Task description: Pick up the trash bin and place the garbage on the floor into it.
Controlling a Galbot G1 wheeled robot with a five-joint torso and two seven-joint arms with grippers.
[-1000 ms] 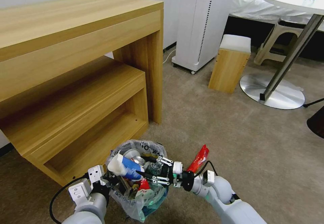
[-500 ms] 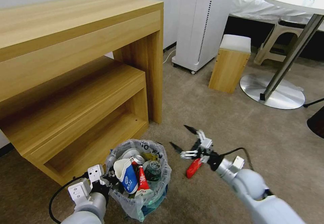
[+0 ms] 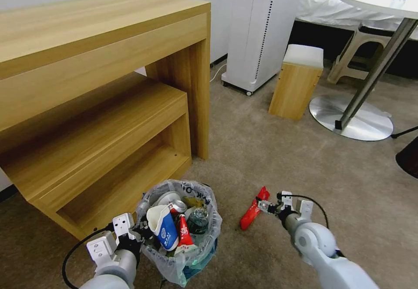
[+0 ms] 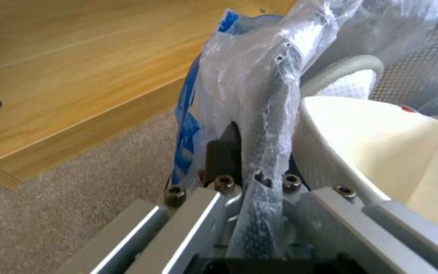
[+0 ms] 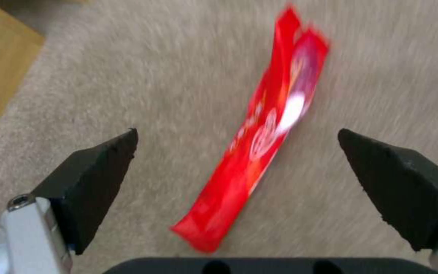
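The trash bin [image 3: 191, 254], lined with a crinkly plastic bag, sits low on the floor [image 3: 283, 158] by the desk. It holds a blue-white paper cup [image 3: 162, 229], a red wrapper [image 3: 184, 233] and a can [image 3: 178, 206]. My left gripper [image 3: 140, 233] is shut on the bin's bagged rim [image 4: 272, 125], seen close in the left wrist view. One piece of garbage, a red wrapper [image 3: 251, 214], lies on the carpet right of the bin. My right gripper [image 3: 265, 205] hangs just over its far end, pointing down. In the right wrist view it [image 5: 237, 131] is open, with the wrapper [image 5: 264, 144] below, between the fingers.
A wooden desk [image 3: 109, 106] with a low shelf stands close behind the bin. Farther back are a white appliance [image 3: 261, 27], a wooden stool [image 3: 296, 82] and a round table's steel base [image 3: 350, 121]. Open carpet lies to the right.
My right gripper has left the bin, with the paper cup now resting inside. It swung right, then came down over the red wrapper on the carpet. The left arm and bin stayed put.
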